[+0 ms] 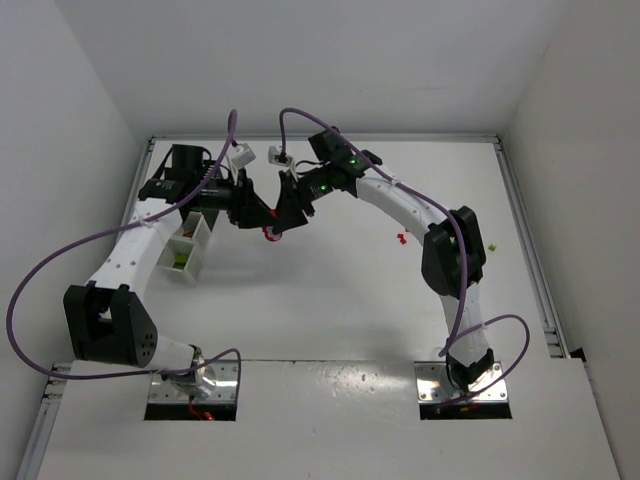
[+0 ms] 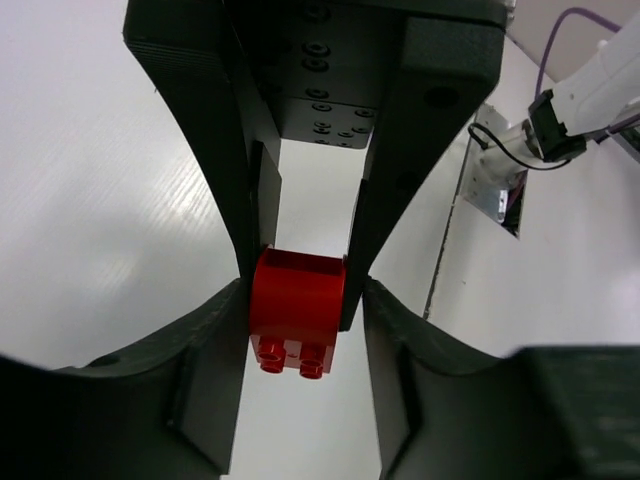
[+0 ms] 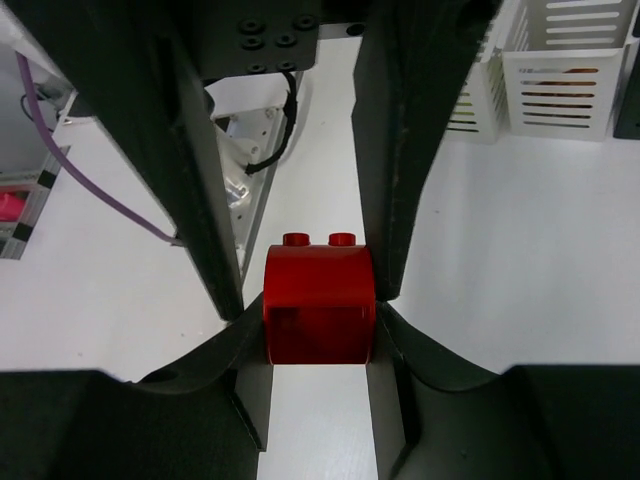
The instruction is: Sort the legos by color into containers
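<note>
A larger red block (image 1: 271,231) hangs above the table at the back centre, where both grippers meet. My right gripper (image 1: 285,217) is shut on it: in the right wrist view (image 3: 315,305) its two fingers press the sides of the block (image 3: 318,305). My left gripper (image 1: 259,215) is open, its fingers spread just outside the block (image 2: 298,300) and the right gripper's fingers. White bins (image 1: 188,250) stand at the left, one holding yellow-green bricks (image 1: 177,262); they also show in the right wrist view (image 3: 560,75). A tiny red brick (image 1: 400,238) and a yellow-green one (image 1: 490,245) lie at the right.
A black bin (image 1: 186,161) stands at the back left behind the left arm. Metal rails (image 1: 530,250) run along the table's side edges. Base plates (image 1: 466,388) sit at the near edge. Purple cables loop over both arms.
</note>
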### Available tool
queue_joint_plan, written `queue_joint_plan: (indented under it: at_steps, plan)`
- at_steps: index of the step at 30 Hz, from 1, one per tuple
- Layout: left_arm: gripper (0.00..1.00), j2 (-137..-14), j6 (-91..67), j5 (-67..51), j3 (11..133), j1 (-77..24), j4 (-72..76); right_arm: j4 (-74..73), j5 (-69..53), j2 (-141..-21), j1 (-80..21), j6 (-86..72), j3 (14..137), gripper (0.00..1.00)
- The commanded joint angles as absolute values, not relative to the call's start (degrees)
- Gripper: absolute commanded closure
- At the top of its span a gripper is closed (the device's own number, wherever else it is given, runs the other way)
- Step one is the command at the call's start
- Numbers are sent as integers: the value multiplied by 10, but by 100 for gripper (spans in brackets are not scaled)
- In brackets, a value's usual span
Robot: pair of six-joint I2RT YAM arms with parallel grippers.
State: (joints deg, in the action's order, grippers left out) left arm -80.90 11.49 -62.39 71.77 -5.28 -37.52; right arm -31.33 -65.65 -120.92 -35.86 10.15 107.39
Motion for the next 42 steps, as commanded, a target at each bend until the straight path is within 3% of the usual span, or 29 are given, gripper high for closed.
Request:
queue_joint_plan:
  at_steps: [1, 7, 11, 15, 18, 20, 23, 30, 36, 42]
  plan:
    - [53, -810, 122, -656, 707, -57, -359, -281, -707, -1200, -363, 91, 1100, 100]
    - [60, -810, 122, -673, 700, -52, -359, -235, -737, -1200, -358, 48, 1089, 100]
    - [77, -810, 122, -673, 700, -40, -359, -229, -737, -1200, -352, 42, 1089, 98]
    - [86, -817, 122, -668, 720, -7, -359, -260, -694, -1187, -346, 59, 1071, 62]
    - [88, -829, 122, -643, 742, 25, -359, -314, -644, -1169, -341, 108, 1055, 54]
    - [90, -836, 122, -628, 760, 50, -359, -342, -619, -1149, -335, 141, 1031, 44]
    - [91, -854, 127, -607, 783, 75, -353, -358, -571, -1130, -324, 160, 1009, 38]
    - [100, -867, 12, -422, 775, 97, -165, -350, -405, -1076, -284, 167, 914, 36]
    - [100, -910, -40, -243, 775, 91, -63, -311, -321, -1049, -253, 162, 854, 36]
    - [100, -943, -54, -137, 763, 91, 20, -293, -241, -1038, -225, 146, 824, 35]
